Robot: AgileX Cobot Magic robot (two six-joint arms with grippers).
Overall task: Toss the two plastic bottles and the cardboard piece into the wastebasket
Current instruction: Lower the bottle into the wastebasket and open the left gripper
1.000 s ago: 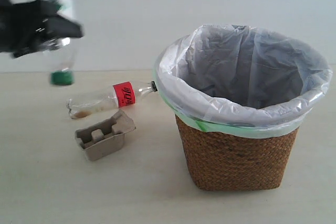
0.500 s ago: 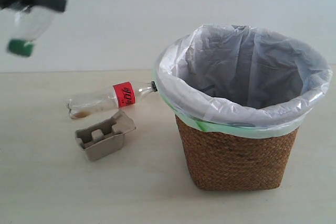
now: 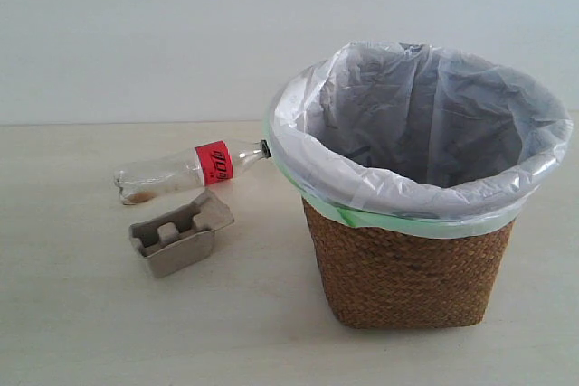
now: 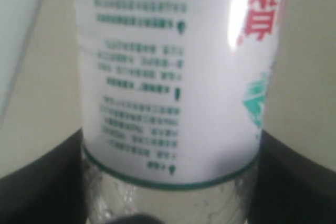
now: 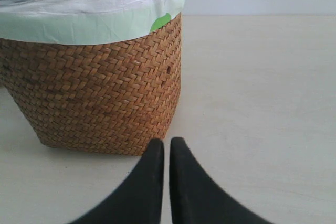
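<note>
Cardboard piece (image 3: 176, 241) lies beside red-label bottle (image 3: 172, 174); wastebasket (image 3: 407, 268) stands near both.

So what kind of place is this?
Probably a plain practice table: bare pale tabletop, blank white wall, and a wicker wastebasket with a bottle and cardboard tray beside it.
</note>
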